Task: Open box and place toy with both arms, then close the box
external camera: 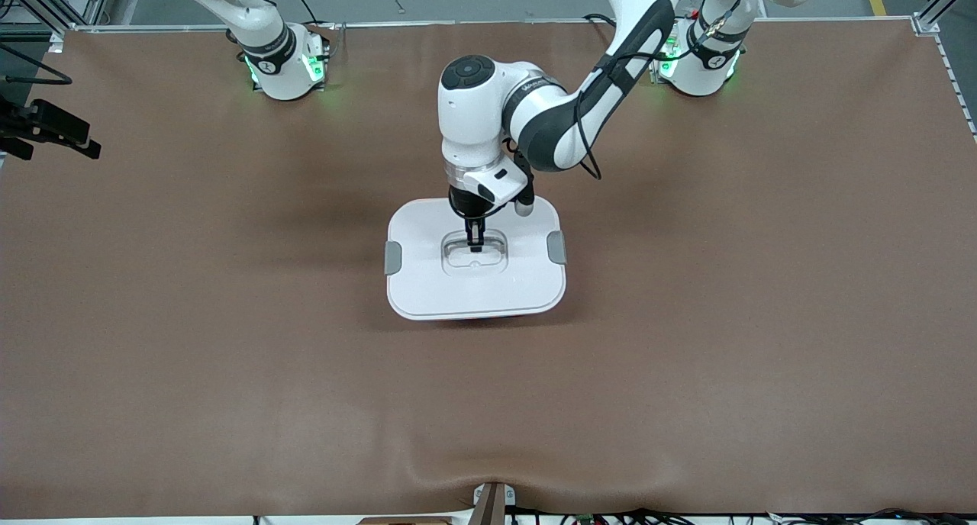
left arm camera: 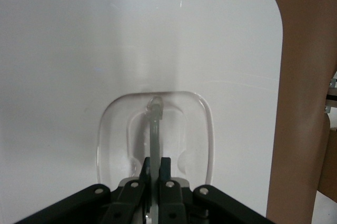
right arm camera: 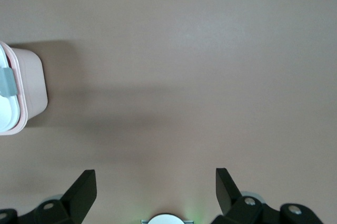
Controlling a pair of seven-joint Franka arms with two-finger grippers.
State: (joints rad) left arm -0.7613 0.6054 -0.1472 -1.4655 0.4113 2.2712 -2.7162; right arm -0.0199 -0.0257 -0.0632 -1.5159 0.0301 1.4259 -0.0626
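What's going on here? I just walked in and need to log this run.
The left gripper is over the box in the middle of the table, shut on the clear handle set into the white lid. The lid is held just above the box. The right gripper waits open above bare table near the right arm's base. No toy is in view.

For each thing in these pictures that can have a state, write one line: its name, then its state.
box: upright on the table, white lid held just above it.
clear handle: raised on edge, pinched by the left gripper.
left gripper: shut on the handle, over the lid's middle.
right gripper: open, empty, waiting over bare table.
toy: not in view.
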